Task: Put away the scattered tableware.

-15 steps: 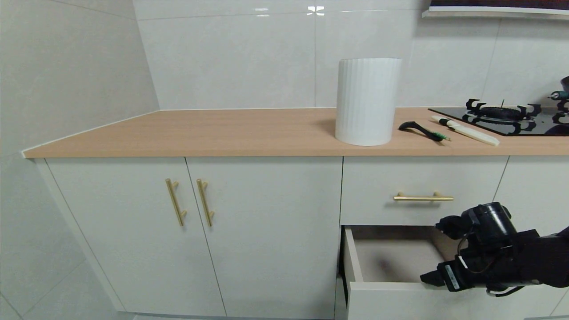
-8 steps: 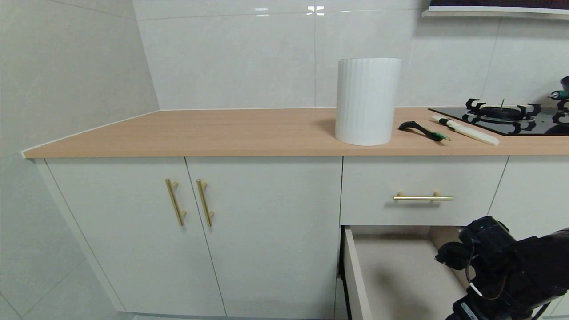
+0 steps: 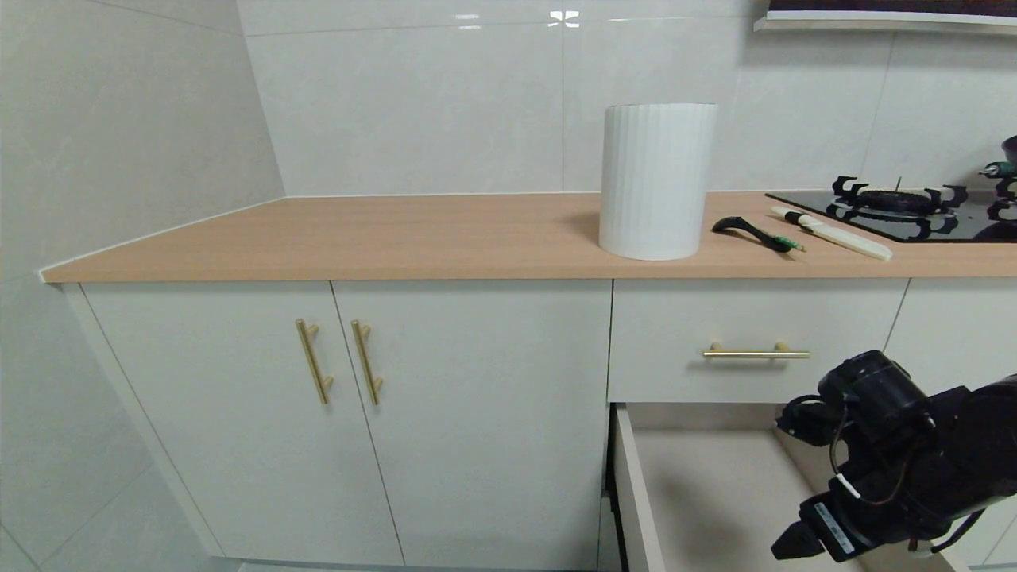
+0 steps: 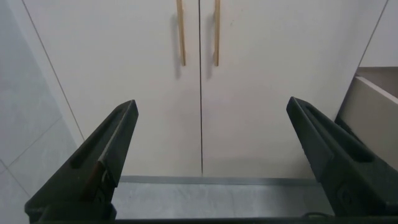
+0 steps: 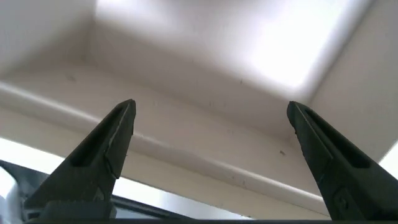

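On the wooden countertop (image 3: 397, 234) lie a black utensil with a green handle (image 3: 755, 233) and a cream knife (image 3: 833, 233), to the right of a tall white ribbed canister (image 3: 655, 183). Below them the lower drawer (image 3: 632, 477) stands pulled far out, its inside bare. My right gripper (image 3: 794, 481) hangs open over the drawer's right side with nothing between its fingers. The right wrist view looks past my right gripper (image 5: 210, 109) onto the drawer's pale interior (image 5: 249, 56). My left gripper (image 4: 210, 106) is open and low, facing the cabinet doors (image 4: 199, 81).
A black gas hob (image 3: 898, 210) takes up the counter's right end. The upper drawer (image 3: 755, 342) with its gold handle is closed above the open one. Two cabinet doors with gold handles (image 3: 338, 361) fill the left, and tiled walls (image 3: 413, 103) close the back and left.
The lower drawer has slid much farther out. My right gripper dropped low with it, then rose a little above the drawer.
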Available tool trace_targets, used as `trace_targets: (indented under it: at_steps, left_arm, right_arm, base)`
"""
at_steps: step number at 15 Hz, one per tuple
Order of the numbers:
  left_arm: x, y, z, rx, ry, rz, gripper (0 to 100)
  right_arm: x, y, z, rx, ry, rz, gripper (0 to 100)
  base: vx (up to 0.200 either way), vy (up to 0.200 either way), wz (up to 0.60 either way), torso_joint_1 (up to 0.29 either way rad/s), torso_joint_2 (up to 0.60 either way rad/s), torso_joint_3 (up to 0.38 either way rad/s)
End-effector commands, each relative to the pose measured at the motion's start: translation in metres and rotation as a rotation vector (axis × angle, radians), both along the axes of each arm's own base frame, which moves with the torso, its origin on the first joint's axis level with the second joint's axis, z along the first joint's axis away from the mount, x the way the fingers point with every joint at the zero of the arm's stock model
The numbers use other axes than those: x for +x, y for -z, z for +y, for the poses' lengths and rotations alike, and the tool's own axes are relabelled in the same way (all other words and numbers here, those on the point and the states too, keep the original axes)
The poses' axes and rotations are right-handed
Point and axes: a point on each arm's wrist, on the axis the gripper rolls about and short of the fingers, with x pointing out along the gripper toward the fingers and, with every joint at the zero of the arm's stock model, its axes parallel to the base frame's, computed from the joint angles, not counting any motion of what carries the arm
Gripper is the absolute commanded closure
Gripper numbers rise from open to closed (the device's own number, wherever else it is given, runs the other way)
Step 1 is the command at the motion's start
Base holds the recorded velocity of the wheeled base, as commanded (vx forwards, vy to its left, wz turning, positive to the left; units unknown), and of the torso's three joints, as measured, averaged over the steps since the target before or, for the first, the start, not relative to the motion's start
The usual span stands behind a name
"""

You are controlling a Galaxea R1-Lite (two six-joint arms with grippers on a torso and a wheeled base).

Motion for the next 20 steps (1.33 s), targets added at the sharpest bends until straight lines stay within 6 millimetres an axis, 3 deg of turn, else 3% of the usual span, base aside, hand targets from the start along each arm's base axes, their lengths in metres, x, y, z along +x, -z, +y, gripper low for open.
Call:
trace_targets:
  at_steps: [1,3,5,11,20]
  left_arm:
    - [0.0,0.0,0.0,0.0,-0.001,0.0,0]
    - [0.0,0.0,0.0,0.0,-0.001,0.0,0]
    - [0.0,0.0,0.0,0.0,-0.001,0.0,0]
    - [0.0,0.0,0.0,0.0,-0.001,0.0,0]
    - [0.0,0.0,0.0,0.0,-0.001,0.0,0]
  right_arm:
    - [0.001,-0.023,-0.001,0.064,0.03,-0.094,0]
    - [0.0,-0.041,-0.006,0.136,0.037,-0.204,0]
    - [-0.002,-0.046,-0.011,0.154,0.049,-0.271,0]
    - [0.0,-0.046,-0.011,0.152,0.053,-0.279,0]
    - [0.0,-0.045,-0.011,0.149,0.053,-0.273,0]
  base:
    - [0.0,0.0,0.0,0.0,0.0,0.0]
    - [0.0,0.0,0.0,0.0,0.0,0.0]
    - [0.0,0.0,0.0,0.0,0.0,0.0]
    - [0.0,0.0,0.0,0.02,-0.1,-0.104]
    - [0.0,0.0,0.0,0.176,-0.48,-0.29]
